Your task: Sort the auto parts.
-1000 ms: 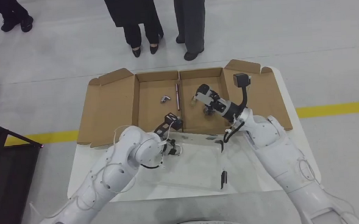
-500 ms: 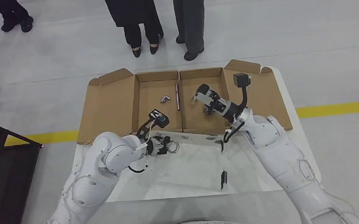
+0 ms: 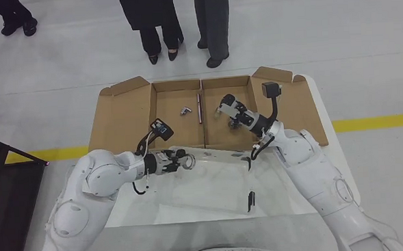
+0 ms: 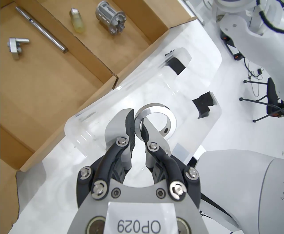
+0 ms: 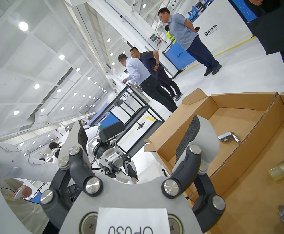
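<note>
My left gripper (image 4: 138, 124) is shut on the wall of a metal ring (image 4: 165, 115), which it holds just above a clear plastic tray (image 4: 93, 124) on the white table. From above, the ring (image 3: 189, 162) and left gripper (image 3: 181, 159) sit just in front of the cardboard box (image 3: 177, 127). The box's left compartment holds a steel rod (image 4: 41, 30) and a small bracket (image 4: 14, 46). Its right compartment holds a yellowish capsule (image 4: 77, 21) and a grey cylindrical part (image 4: 109, 20). My right gripper (image 3: 226, 105) hangs open over the right compartment, nothing between its fingers (image 5: 190, 133).
Two black patches are on the clear tray, to the right of the ring. The box's flaps (image 3: 119, 126) spread out flat on both sides. People stand on the floor beyond the table.
My left arm has swung out to the left and its wrist has drawn back from the box's near wall. The ring has risen with the left gripper. The right arm has not moved.
</note>
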{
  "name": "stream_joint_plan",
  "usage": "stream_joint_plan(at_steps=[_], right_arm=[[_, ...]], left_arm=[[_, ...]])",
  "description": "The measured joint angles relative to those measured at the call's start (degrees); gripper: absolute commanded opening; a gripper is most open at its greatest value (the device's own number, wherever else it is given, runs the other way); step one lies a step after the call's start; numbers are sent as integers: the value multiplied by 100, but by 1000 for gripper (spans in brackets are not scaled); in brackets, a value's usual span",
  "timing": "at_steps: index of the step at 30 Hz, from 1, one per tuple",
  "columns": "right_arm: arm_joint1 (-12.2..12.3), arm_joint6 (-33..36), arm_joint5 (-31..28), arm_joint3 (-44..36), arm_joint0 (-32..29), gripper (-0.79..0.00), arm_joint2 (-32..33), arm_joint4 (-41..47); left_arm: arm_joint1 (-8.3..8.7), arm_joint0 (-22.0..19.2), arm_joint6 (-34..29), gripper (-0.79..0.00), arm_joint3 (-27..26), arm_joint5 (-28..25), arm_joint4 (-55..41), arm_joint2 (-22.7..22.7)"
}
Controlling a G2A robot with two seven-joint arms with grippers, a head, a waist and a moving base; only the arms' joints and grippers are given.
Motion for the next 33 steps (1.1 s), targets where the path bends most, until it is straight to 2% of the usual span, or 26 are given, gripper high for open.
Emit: stream_joint_plan(at_steps=[23,28,33], right_arm=[[0,0,0,0,0,0,0,0],[0,0,0,0,0,0,0,0],[0,0,0,0,0,0,0,0]], left_arm=[[4,19,80,-785,-15,-3,-3,-25],[80,61,264,-785,-90,-346,-637,-606],[139,164,428,-785,18,-688,-1944,-1201]])
